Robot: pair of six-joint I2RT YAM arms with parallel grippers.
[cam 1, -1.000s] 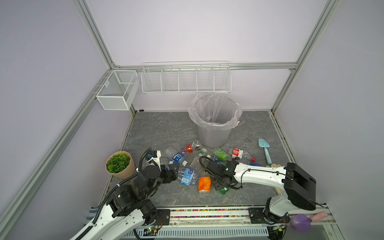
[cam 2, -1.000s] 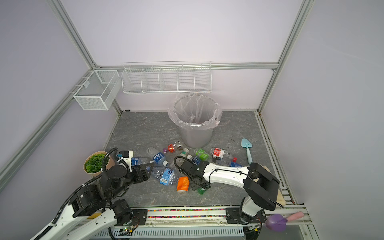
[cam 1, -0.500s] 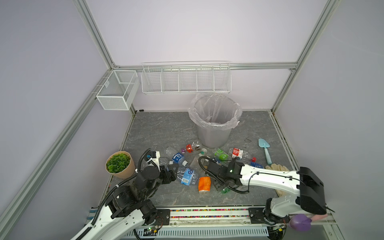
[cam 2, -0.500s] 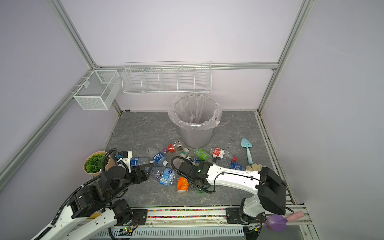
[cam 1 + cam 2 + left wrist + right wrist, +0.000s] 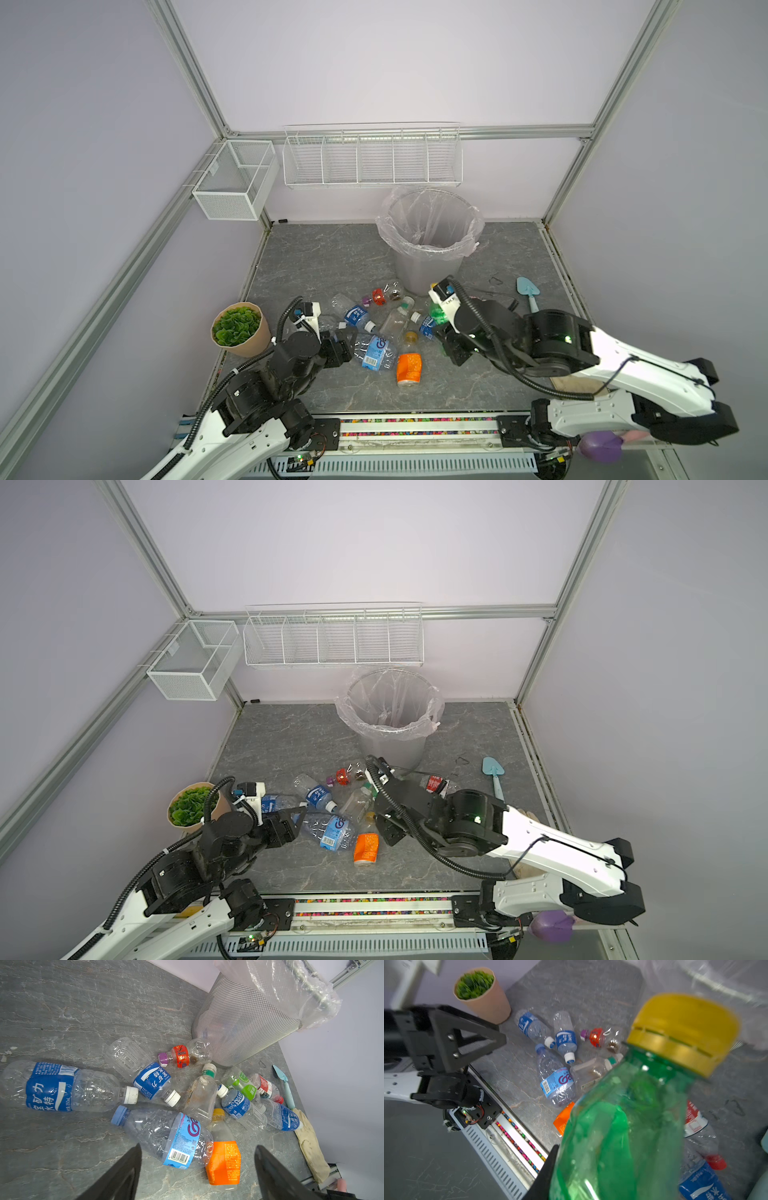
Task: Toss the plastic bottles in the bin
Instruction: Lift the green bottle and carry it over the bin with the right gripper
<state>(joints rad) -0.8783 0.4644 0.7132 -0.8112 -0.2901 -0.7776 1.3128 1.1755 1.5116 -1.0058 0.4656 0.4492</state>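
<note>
Grips green bottle (image 5: 633, 1105) in right gripper (image 5: 616, 1157), long axis across the fingers, cap (image 5: 683, 1032) up. Needs a lift toward bin (image 5: 428, 270), near, beyond the cap. Holds left gripper (image 5: 197, 1147) spread, empty, farther off.

White arm shells (image 5: 648, 374), black joints (image 5: 552, 345), ribbed black cables (image 5: 468, 302), triangular-fingered black left hand (image 5: 298, 825).

The green bottle (image 5: 633, 1095) fills my right wrist view, blurred and running off the lower edge; it hides all but one finger (image 5: 548, 1167) of the right gripper (image 5: 623, 1159). Through the mesh of the bin (image 5: 245, 1022) I can't make out contents.
</note>
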